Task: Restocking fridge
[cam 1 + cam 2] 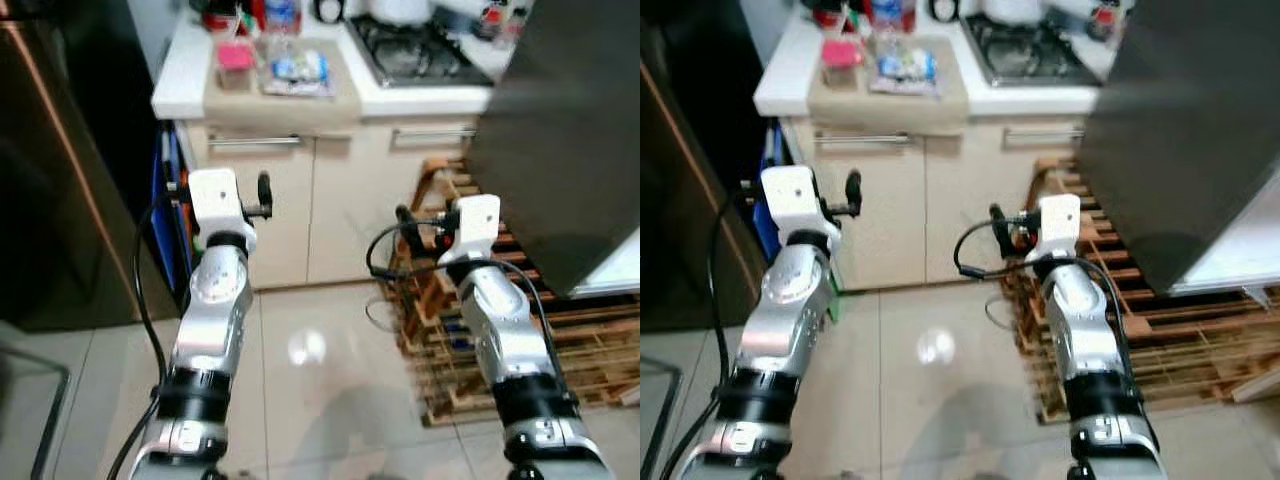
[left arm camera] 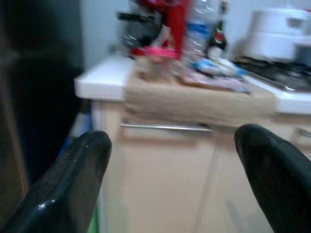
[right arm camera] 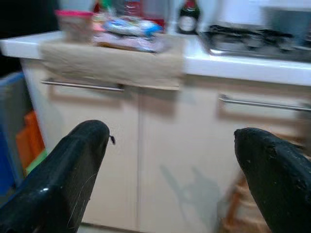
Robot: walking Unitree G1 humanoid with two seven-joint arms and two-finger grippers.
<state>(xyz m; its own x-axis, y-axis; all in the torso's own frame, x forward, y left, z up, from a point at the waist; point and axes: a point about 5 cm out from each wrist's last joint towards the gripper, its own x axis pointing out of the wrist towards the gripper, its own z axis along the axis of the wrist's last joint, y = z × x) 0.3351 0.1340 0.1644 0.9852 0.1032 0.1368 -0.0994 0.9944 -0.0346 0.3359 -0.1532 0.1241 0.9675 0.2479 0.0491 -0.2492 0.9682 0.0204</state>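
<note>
On a beige cloth (image 1: 280,95) on the white counter lie a pink-lidded tub (image 1: 236,62) and a clear packet with blue contents (image 1: 298,70), with bottles (image 1: 283,12) behind them. A large dark door panel (image 1: 560,150) rises at the right, with a white edge (image 1: 615,275) below it. Both arms are raised before the cabinet doors, below counter height. My left gripper (image 2: 172,138) is open with nothing between its fingers (image 2: 77,179), facing the cloth's left end. My right gripper (image 3: 172,135) is also open and empty, facing the cabinet doors (image 3: 146,160).
A tall dark unit with a copper edge (image 1: 60,200) stands at the left, and blue items (image 1: 167,190) are wedged beside the cabinet. A gas hob (image 1: 415,50) sits on the counter's right part. A slatted wooden rack stands on the tiled floor (image 1: 310,400) at the right.
</note>
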